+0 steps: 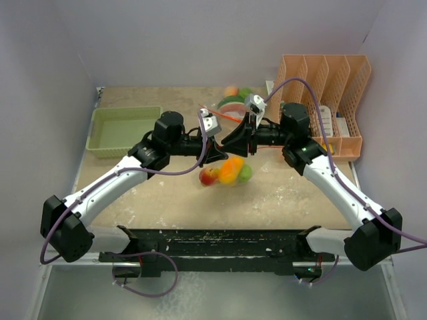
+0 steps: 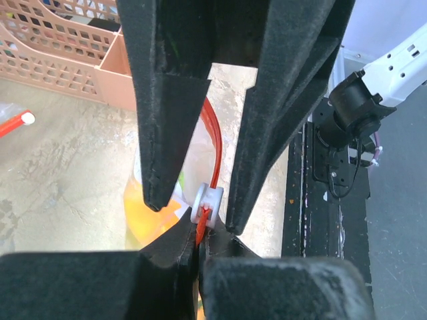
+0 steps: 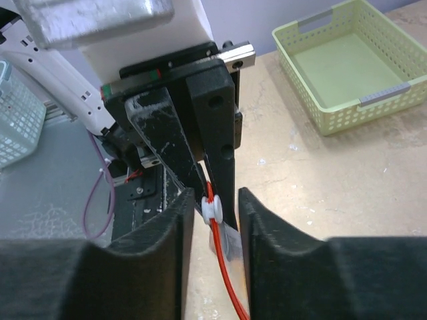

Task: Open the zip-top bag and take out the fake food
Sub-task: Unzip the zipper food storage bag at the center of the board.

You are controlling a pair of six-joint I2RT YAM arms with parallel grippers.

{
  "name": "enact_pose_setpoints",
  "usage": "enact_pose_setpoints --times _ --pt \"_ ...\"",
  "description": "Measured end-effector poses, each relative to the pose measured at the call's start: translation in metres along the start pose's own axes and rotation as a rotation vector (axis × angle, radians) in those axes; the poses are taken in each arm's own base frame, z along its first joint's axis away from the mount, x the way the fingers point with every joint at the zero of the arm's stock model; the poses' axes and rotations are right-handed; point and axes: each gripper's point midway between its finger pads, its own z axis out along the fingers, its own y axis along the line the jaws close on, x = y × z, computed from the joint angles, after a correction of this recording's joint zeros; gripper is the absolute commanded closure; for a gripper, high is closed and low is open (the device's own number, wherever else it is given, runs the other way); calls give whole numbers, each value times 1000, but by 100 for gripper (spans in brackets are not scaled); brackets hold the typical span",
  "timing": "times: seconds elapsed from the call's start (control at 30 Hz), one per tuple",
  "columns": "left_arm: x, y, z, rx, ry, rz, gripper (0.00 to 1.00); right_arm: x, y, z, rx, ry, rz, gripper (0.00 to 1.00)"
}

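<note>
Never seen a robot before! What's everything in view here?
zip-top bag: one, clear, red zip, held mid-table
slider: one, white, on that zip
fake food: several, red, orange, green, inside that bag
second bag: one, clear, orange and green pieces inside, back of table
basket: one, green, back left
file rack: one, peach, back right
table: one, beige
left gripper: one, black, shut on the bag's zip
right gripper: one, black, open around the slider

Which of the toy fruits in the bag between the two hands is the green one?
The green fruit at the cluster's right end in the top view, beside the orange piece; the left-end piece is red and peach.
</note>
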Motion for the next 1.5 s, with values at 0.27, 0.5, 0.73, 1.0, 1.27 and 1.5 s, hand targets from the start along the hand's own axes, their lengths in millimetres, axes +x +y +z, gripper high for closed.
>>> enact_pose_setpoints --times 0.27,0.5,0.73,1.0,1.27,1.5 --pt "-8 -1 -6 -8 -20 14 100 0 1 0 -4 0 2 90" --pt "-8 0 -7 -9 -21 13 100 0 1 0 -4 -1 1 100" --pt "-11 2 -13 -31 -43 20 100 -4 -1 -2 43 -20 -9 100" --pt "-20 26 -41 -132 -109 -31 100 5 -26 -3 186 -43 30 100" --pt "-28 50 -93 -301 -233 -77 100 22 -59 -25 335 -56 93 100" --pt "-37 68 -125 -440 -325 -121 100 10 -79 -55 477 -100 85 100"
